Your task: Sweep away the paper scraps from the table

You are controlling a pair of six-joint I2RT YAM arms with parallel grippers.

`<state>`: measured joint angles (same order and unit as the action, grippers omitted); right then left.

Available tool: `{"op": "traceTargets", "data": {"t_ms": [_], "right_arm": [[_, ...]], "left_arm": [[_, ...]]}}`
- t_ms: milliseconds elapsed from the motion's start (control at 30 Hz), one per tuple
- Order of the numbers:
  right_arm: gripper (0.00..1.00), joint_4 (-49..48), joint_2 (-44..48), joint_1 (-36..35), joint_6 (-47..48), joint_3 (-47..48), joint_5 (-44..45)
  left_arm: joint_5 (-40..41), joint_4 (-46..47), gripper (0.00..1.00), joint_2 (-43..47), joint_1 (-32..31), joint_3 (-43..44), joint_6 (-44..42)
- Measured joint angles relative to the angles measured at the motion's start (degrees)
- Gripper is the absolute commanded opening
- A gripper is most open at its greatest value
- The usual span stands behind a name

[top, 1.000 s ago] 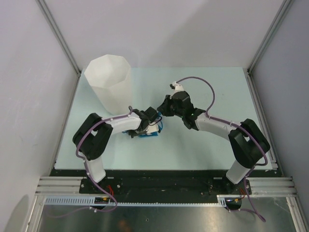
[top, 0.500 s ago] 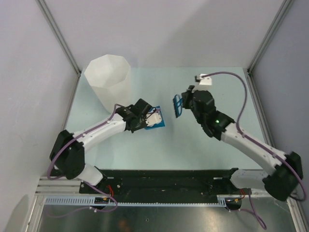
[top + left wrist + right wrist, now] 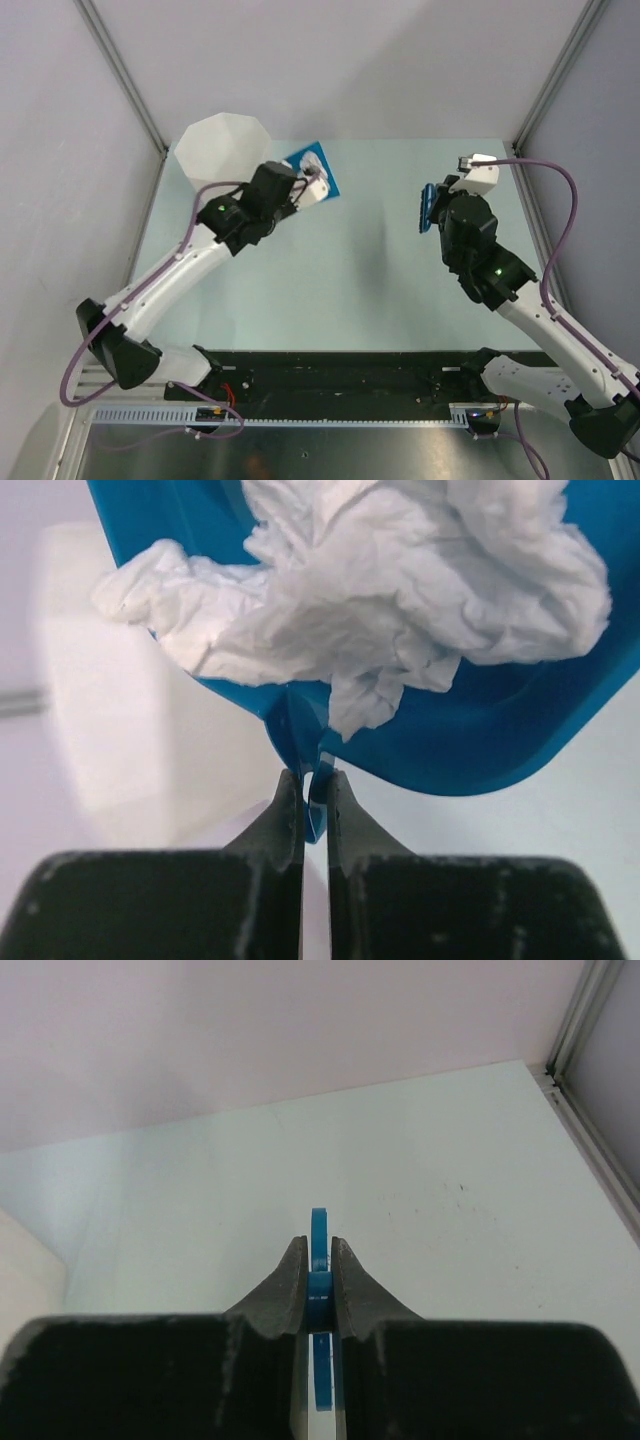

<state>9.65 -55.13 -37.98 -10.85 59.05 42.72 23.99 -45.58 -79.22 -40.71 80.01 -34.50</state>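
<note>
Several crumpled white paper scraps [image 3: 400, 590] are held in the blue plastic dustpan [image 3: 500, 730] clamped by the left gripper [image 3: 313, 780] beside the tall white faceted bin [image 3: 215, 150], where tipping over the rim is judged due next, while a blue brush [image 3: 427, 207] is pinched by the right gripper [image 3: 318, 1250].

Pale mint-green table [image 3: 360, 285], with a tall white faceted bin [image 3: 213, 150] upright at its far-left corner.
</note>
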Motion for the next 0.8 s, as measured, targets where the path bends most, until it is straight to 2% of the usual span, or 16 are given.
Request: {"op": "traceTargets", "data": {"t_ms": [200, 433, 567, 700, 800], "right_arm": [[0.0, 3.0, 0.0, 0.0, 0.6, -1.1, -2.4], [0.0, 3.6, -0.1, 0.0, 0.6, -4.0, -6.4], [0.0, 3.6, -0.3, 0.0, 0.2, -5.0, -8.1], [0.0, 3.6, -0.3, -0.1, 0.0, -5.0, -9.0], [0.0, 3.6, -0.2, -0.5, 0.0, -5.1, -9.0]], "left_arm": [[14.1, -0.7, 0.0, 2.1, 3.8, 9.4, -6.7], [31.9, -1.6, 0.0, -2.2, 17.0, 22.7, -27.8], [39.8, -0.7, 0.0, -6.8, 18.8, 30.4, -40.0], [46.6, -0.2, 0.0, -10.5, 19.3, 31.1, -49.9], [49.8, -0.2, 0.0, -13.7, 19.4, 31.1, -53.8]]}}
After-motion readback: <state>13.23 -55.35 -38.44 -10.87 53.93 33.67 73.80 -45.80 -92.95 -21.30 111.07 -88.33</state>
